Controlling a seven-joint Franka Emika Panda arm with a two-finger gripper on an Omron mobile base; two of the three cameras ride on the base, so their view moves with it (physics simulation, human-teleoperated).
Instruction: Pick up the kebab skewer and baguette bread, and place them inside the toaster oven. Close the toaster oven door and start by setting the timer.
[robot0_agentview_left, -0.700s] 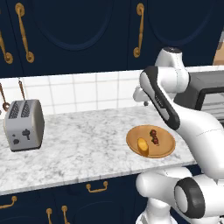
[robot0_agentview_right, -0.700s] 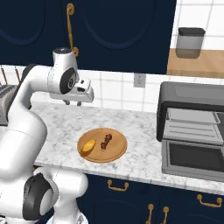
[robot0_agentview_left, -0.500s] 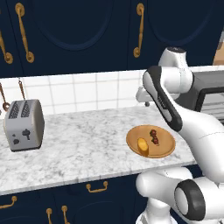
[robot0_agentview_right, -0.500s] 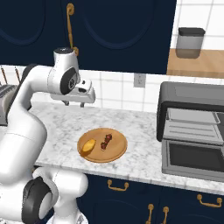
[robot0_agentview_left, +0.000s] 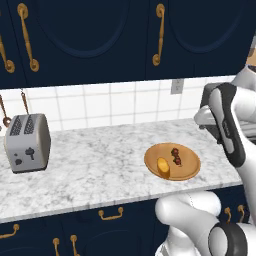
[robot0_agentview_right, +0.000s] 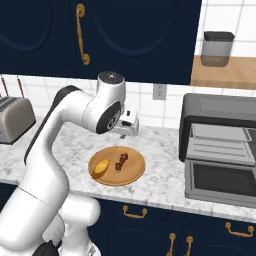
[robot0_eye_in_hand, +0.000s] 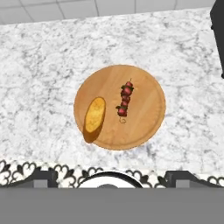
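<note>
Marble counter (robot0_agentview_left: 100, 170) runs below navy cabinets and white tile. Wooden plate (robot0_eye_in_hand: 148, 118) holds the baguette (robot0_eye_in_hand: 94, 114) on one side and the skewer (robot0_eye_in_hand: 125, 101) beside it, apart, both lying flat. Gripper (robot0_agentview_right: 128, 131) hangs above the plate, jaws spread, nothing held. Right base view shows the oven (robot0_agentview_right: 220, 150) at the counter's right end with its door (robot0_agentview_right: 220, 181) open, and a grey canister (robot0_agentview_right: 217, 49) on a wood shelf. Left base view shows the silver toaster (robot0_agentview_left: 27, 142) at the far left.
</note>
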